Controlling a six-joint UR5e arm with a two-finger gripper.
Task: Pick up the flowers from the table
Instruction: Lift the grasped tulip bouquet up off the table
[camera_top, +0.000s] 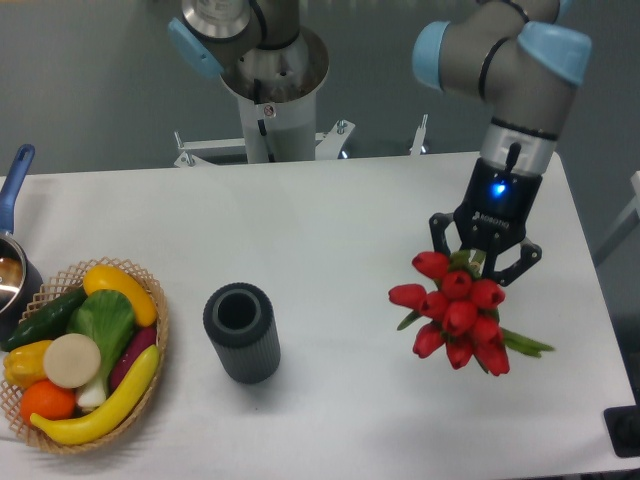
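Note:
The flowers (457, 312), a bunch of red tulips with green stems and leaves, are at the right side of the white table (330, 220). My gripper (483, 265) points down right at the upper end of the bunch. Its two fingers close in on green stem between them, and the red blooms hide the fingertips. The blooms spread toward the camera below the gripper, and a few green leaves stick out at the lower right. Whether the bunch still touches the table I cannot tell.
A dark ribbed cylindrical cup (241, 331) stands upright at the table's middle front. A wicker basket (152, 345) of fruit and vegetables sits at the front left, with a blue-handled pot (12, 250) behind it. The arm's base (270, 80) stands behind the table.

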